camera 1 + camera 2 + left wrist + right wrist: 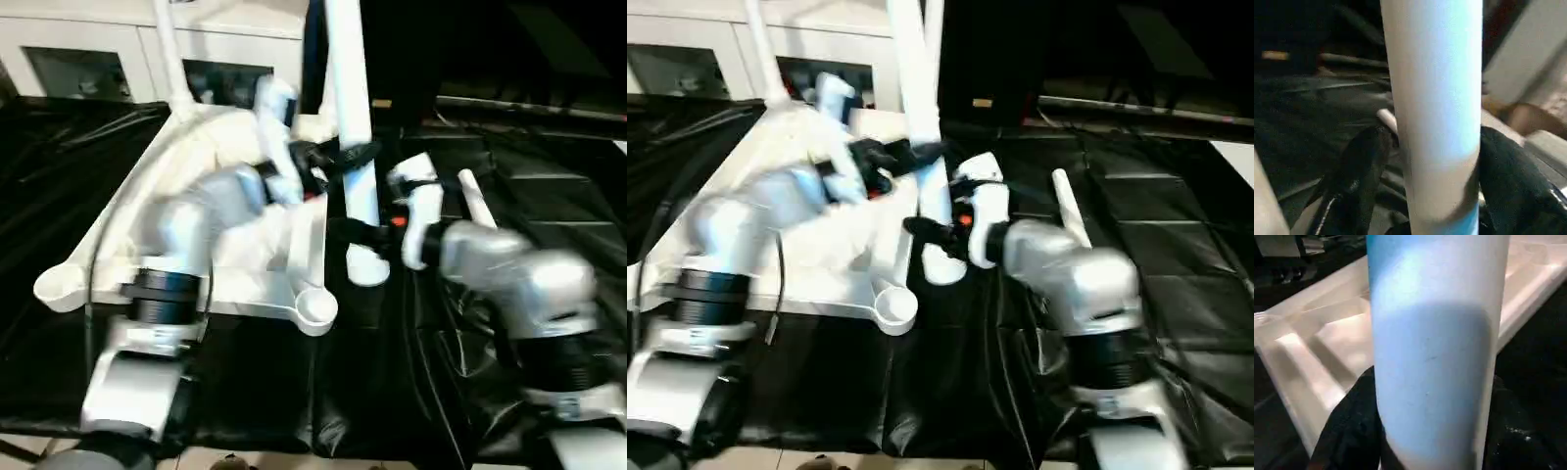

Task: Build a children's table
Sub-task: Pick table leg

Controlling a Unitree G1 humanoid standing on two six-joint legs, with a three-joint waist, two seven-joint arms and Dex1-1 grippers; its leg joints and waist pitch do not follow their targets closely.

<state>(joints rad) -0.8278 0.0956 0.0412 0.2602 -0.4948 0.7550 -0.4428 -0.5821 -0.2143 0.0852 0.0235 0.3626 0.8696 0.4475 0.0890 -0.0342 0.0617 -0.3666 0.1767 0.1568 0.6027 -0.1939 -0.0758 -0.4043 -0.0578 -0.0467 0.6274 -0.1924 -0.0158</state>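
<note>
White cabinets (118,59) behind (glass doors); black-clothed table (549,157).

I see both silver forearms angled inward; my left end effector (345,157) sits higher, my right end effector (361,233) lower, each clamped tight.

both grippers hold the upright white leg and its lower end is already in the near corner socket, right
Not quite. Both the left gripper and right gripper hold the upright leg, but the left eye view shows its lower end beside the tabletop, over the black cloth; the near corner socket is empty.
</note>
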